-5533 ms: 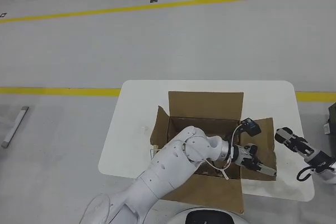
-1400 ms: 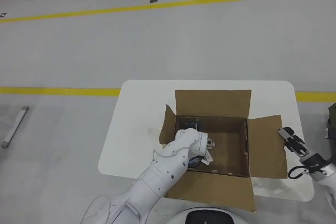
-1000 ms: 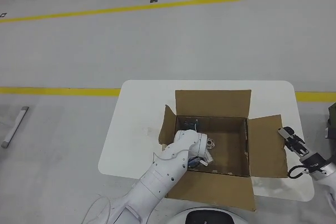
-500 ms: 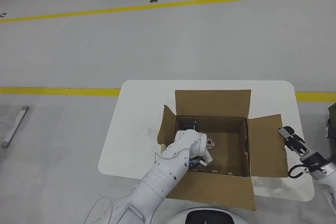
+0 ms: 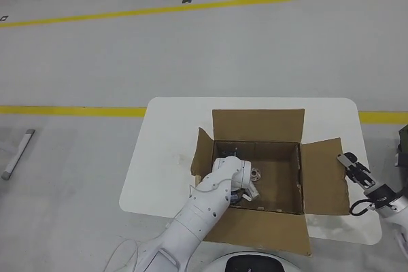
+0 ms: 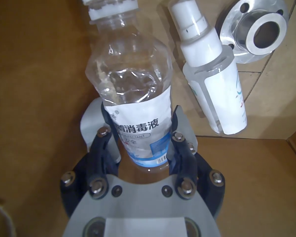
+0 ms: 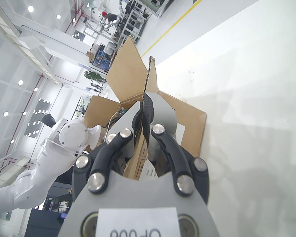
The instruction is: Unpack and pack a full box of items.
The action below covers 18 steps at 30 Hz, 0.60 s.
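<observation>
The left hand (image 6: 138, 118) clamps the clear bottle (image 6: 128, 75) by its labelled lower body, deep inside the box (image 5: 258, 126), beside a spray bottle (image 6: 212, 87) and a metal flange (image 6: 256, 38). The right hand (image 7: 145, 114) pinches the side flap (image 7: 151, 80), likely steadying the box on the tabletop (image 5: 170, 149).

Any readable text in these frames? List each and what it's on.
"消毒液", tail of a longer line, on the label of the bottle in the left gripper; finer print below: too small.
"OP006", upside down, cut off by the frame, so unsure: sticker behind the right gripper.
Spray bottle label: too small to read.
Printed label on the box: blurred.
</observation>
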{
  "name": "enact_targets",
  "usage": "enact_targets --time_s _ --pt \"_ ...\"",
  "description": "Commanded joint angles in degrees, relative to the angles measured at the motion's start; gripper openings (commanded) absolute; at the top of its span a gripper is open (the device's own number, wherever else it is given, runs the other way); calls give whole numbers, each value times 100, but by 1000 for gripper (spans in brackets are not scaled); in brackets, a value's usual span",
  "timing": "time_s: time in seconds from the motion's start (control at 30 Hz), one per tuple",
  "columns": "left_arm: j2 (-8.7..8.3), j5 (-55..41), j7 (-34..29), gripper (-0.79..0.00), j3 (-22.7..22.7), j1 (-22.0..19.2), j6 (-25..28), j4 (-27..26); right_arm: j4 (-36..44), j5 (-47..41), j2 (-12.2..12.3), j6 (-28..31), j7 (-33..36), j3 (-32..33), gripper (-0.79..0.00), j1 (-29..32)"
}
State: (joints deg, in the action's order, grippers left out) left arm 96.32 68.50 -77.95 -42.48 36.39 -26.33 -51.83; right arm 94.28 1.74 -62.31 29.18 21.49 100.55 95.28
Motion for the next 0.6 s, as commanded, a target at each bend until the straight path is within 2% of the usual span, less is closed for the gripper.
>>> enact_targets --time_s 0.0,0.13,0.27,0.37,0.57 --pt "9 -1 -12 -785 -29 19 12 -64 9 16 -1 -9 9 0 -785 4" --pt "13 164 -124 -785 -29 50 124 -267 2 -128 -6 29 28 4 -785 -14" --pt "3 317 -246 -785 -110 116 246 -700 25 -175 -7 30 3 51 -785 -31" --pt "-28 371 -366 -785 -240 237 366 -1209 49 -158 -9 -10 -40 87 -785 -43" --pt "-144 285 -704 -785 -660 649 704 -2633 46 84 19 -126 85 207 -785 -216"
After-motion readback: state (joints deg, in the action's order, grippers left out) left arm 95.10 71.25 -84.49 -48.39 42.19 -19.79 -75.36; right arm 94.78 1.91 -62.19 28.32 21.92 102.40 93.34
